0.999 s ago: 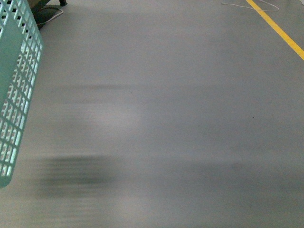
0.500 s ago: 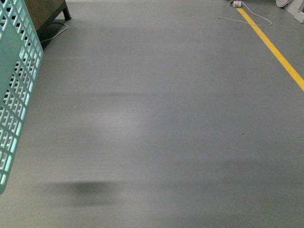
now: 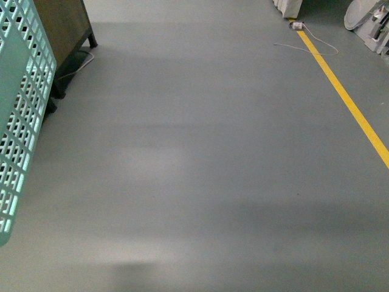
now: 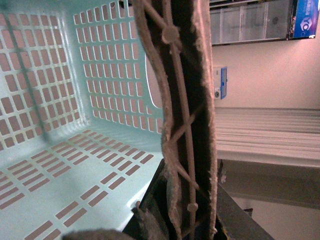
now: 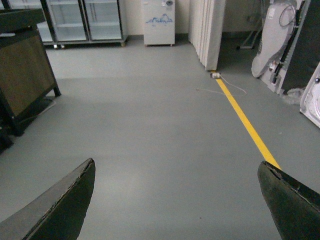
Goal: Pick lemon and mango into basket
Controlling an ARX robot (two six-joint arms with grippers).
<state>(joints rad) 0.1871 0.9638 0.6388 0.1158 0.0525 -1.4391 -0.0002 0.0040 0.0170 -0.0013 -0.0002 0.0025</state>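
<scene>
Neither the lemon nor the mango shows in any view. The part of the basket's (image 4: pixel 60 100) slotted floor and walls that the left wrist camera takes in holds nothing.

The basket (image 3: pixel 21 121) hangs at the far left of the front view, its slotted side tilted and clear of the floor (image 3: pixel 213 152). I take it to be carried rather than set down. One brown ribbed handle (image 4: pixel 187 100) runs right across the left wrist camera, very close to the lens, which suggests the left arm bears the basket by it. Dark parts crowd against the handle there. Whether they are the left end effector's fingers, and whether they are closed round the handle, I cannot tell.

The right end effector (image 5: pixel 176 164) has its two dark fingers spread wide with only bare floor between them, presumably kept free for the fruit.

A yellow line (image 3: pixel 352 109) runs along the floor on the right, with a loose white cable (image 3: pixel 304 45) at its far end. A dark wooden cabinet (image 3: pixel 64 24) stands behind the basket. By my reading, the robot is travelling to find the fruit, and no picking has begun.
</scene>
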